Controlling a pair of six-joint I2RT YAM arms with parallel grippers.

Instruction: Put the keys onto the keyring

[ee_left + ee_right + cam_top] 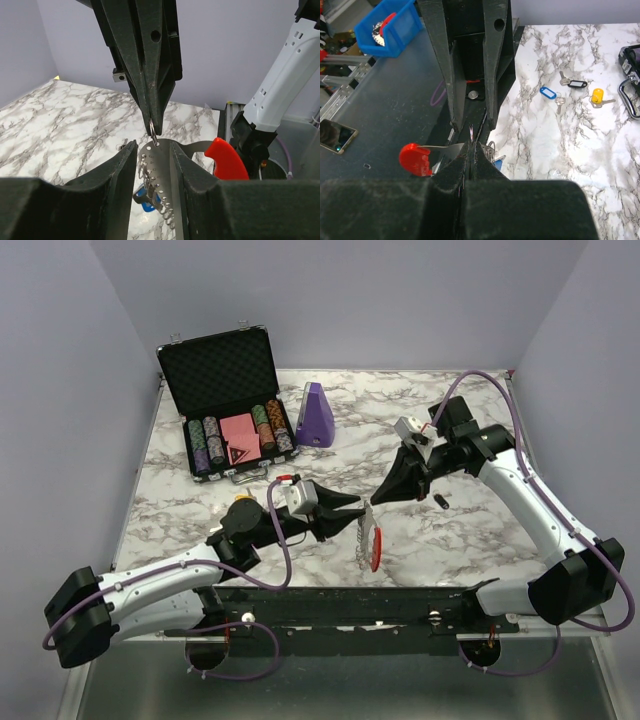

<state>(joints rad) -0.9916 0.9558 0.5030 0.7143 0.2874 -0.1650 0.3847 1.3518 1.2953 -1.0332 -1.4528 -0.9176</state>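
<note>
Holding the keyring point(370, 538) by its silver part, the left hand point(356, 514) is closed on it over the middle of the table, and the red part sticks out on the near side. The right hand point(375, 500) comes in from the right, pinched shut on a small ring point(152, 128) just above the silver part. Three keys point(578, 84) with blue, black and yellow tags lie close together on the table further left, and another blue tag point(145, 197) shows under the keyring.
</note>
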